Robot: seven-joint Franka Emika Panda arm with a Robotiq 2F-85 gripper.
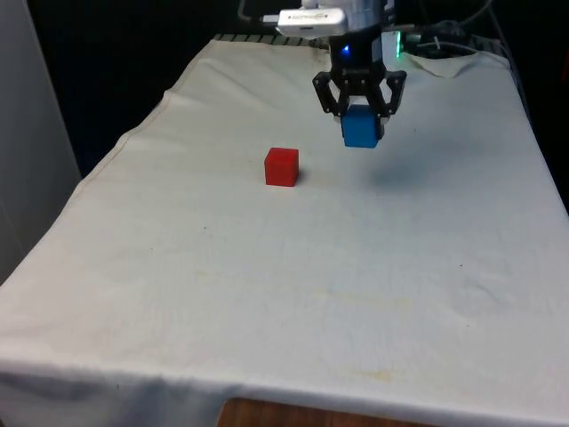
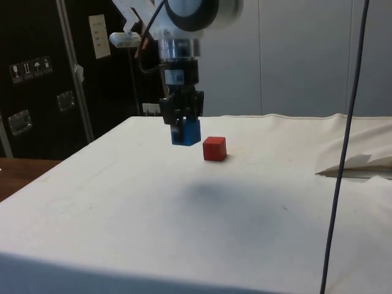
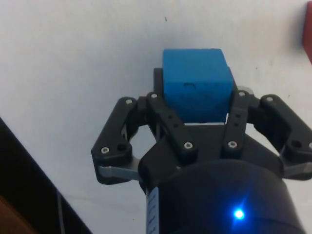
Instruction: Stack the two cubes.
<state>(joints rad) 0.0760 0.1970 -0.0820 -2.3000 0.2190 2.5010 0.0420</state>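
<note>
My gripper (image 1: 361, 114) is shut on a blue cube (image 1: 361, 128) and holds it in the air above the white cloth. From the side, the blue cube (image 2: 186, 131) hangs in the gripper (image 2: 182, 120) clear of the table, its shadow on the cloth below. A red cube (image 1: 281, 166) rests on the cloth to the front view's left of the held cube, apart from it. Seen from the side, the red cube (image 2: 214, 148) lies just beyond the blue one. In the wrist view the blue cube (image 3: 196, 84) sits between the fingers (image 3: 168, 117), and the red cube's edge (image 3: 307, 34) shows.
The white cloth (image 1: 284, 294) covers the whole table, with wide bare room toward the front edge. A fold of cloth (image 2: 355, 166) lies at the side view's right. A dark cable (image 2: 343, 147) hangs down in the side view's foreground.
</note>
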